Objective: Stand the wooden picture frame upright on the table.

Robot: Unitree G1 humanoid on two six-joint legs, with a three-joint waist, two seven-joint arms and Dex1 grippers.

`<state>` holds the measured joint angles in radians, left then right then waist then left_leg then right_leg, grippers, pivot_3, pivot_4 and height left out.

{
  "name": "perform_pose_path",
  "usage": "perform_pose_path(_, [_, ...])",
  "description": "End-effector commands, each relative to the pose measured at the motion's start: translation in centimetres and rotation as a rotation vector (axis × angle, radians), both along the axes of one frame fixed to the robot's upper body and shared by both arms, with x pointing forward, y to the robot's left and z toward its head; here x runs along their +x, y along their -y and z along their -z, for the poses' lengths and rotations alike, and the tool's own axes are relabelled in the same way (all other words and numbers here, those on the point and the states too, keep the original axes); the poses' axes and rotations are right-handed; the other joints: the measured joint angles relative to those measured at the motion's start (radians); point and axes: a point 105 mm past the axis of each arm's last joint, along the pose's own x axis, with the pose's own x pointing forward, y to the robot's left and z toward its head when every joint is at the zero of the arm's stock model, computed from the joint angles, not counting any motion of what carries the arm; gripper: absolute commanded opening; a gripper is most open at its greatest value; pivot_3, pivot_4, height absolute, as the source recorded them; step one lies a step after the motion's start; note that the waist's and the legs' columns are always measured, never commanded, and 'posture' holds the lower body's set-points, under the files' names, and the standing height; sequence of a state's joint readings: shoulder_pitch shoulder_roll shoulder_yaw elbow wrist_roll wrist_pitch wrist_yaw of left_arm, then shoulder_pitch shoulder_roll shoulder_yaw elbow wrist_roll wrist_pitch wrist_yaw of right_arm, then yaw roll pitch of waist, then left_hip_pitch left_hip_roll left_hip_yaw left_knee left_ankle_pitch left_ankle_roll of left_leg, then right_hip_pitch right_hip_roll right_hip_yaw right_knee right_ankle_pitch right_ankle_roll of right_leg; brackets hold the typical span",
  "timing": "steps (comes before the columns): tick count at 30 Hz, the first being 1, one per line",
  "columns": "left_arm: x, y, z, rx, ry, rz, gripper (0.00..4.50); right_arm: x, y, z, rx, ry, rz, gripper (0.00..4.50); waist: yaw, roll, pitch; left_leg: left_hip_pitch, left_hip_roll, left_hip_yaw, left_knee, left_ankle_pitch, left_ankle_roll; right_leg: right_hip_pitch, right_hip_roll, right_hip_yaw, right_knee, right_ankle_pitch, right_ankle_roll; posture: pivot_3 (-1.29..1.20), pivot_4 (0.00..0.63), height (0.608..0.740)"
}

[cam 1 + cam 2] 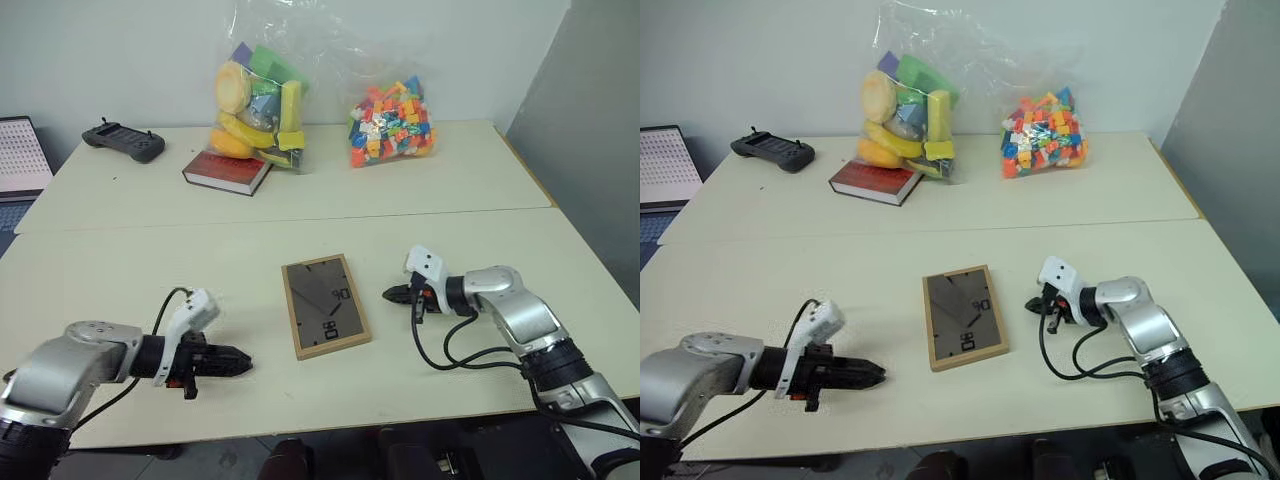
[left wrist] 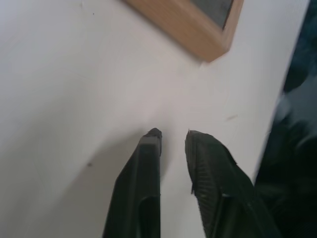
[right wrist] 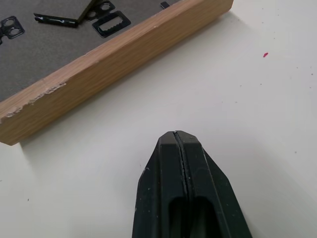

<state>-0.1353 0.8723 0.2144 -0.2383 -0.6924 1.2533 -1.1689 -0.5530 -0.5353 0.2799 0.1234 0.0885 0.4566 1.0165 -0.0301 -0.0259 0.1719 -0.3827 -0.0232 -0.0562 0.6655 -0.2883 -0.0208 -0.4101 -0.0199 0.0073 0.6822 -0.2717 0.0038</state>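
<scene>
Left gripper (image 1: 243,362) hovers low over the table (image 1: 150,270), fingers slightly parted with nothing between them — well left of the wooden picture frame (image 1: 325,305). The frame lies flat mid-table, dark back up, metal hangers showing, no readable writing anywhere. Just right of it sits the right gripper (image 1: 388,294), fingers pressed together and empty. Behind: a red-covered book (image 1: 228,171) and two bags of toys — no legible labels.

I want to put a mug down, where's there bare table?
Bare table lies left of the frame, between the seam and the left tool. Another bare patch lies beyond the seam on the right, in front of the bag of bricks. The far left is crowded: controller, red book, bag of toys.
</scene>
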Motion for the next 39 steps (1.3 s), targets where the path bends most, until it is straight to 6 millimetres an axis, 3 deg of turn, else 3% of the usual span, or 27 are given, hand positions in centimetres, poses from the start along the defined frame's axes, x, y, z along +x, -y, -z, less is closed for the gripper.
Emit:
perform_pose_path(1, [-0.3, -0.5, -0.2, -0.197, -0.237, -0.155, 1.96, 1.1, -0.3, -0.5, 0.014, 0.088, 0.046, 0.00, -0.001, 0.000, 0.000, 0.000, 0.000, 0.000, 0.000, 0.000, 0.000, 0.000, 0.000, 0.000, -0.001, 0.000, 0.000, 0.00, 0.150, 0.740])
perform_pose_path(7, [0.3, -0.2, 1.9, -0.273, -0.331, -0.264, 3.08, 1.7, -1.8, -0.3, 0.031, 0.112, 0.053, 0.00, -0.003, -0.001, -0.001, 0.002, 0.000, 0.000, -0.001, 0.000, -0.001, 0.000, 0.000, 0.001, 0.000, 0.000, 0.000, 0.00, 0.150, 0.740])
perform_pose_path(14, [1.2, 2.3, 4.4, -0.280, -0.376, -0.285, 4.43, 0.3, -5.5, -0.8, 0.088, 0.097, -0.039, 0.00, 0.000, 0.003, -0.005, 0.002, 0.000, 0.000, -0.001, 0.003, -0.005, 0.001, 0.000, 0.002, 0.000, 0.000, 0.000, 0.00, 0.150, 0.740])
perform_pose_path(21, [1.1, 5.7, 5.2, -0.330, -0.389, -0.226, 4.43, -0.8, -8.2, -1.4, 0.138, 0.074, -0.085, 0.00, 0.021, 0.011, -0.013, 0.005, -0.002, 0.000, 0.000, 0.002, -0.005, 0.004, -0.002, 0.002, -0.001, 0.000, 0.000, 0.00, 0.150, 0.740])
perform_pose_path(24, [0.6, 7.0, 5.3, -0.347, -0.390, -0.208, 4.43, -0.7, -8.3, -1.4, 0.146, 0.068, -0.070, 0.00, 0.028, 0.011, -0.014, 0.005, -0.003, 0.000, 0.000, 0.003, -0.005, 0.005, -0.003, 0.002, -0.001, 0.000, 0.000, 0.00, 0.150, 0.740])
perform_pose_path(32, [0.8, 6.3, 5.8, -0.300, -0.335, -0.285, 4.43, -0.1, -7.3, -1.0, 0.135, 0.065, -0.021, 0.00, 0.028, 0.011, -0.015, 0.005, -0.004, 0.000, -0.001, 0.003, -0.005, 0.005, -0.003, 0.003, -0.002, 0.000, 0.000, 0.00, 0.150, 0.740])
perform_pose_path(39, [0.7, 5.2, 3.5, -0.336, -0.252, -0.264, 3.16, 1.2, -5.6, -1.3, 0.143, 0.083, 0.054, 0.00, 0.020, 0.010, -0.014, 0.005, -0.003, 0.000, -0.001, 0.003, -0.005, 0.005, -0.003, 0.003, -0.002, 0.000, 0.000, 0.00, 0.150, 0.740])
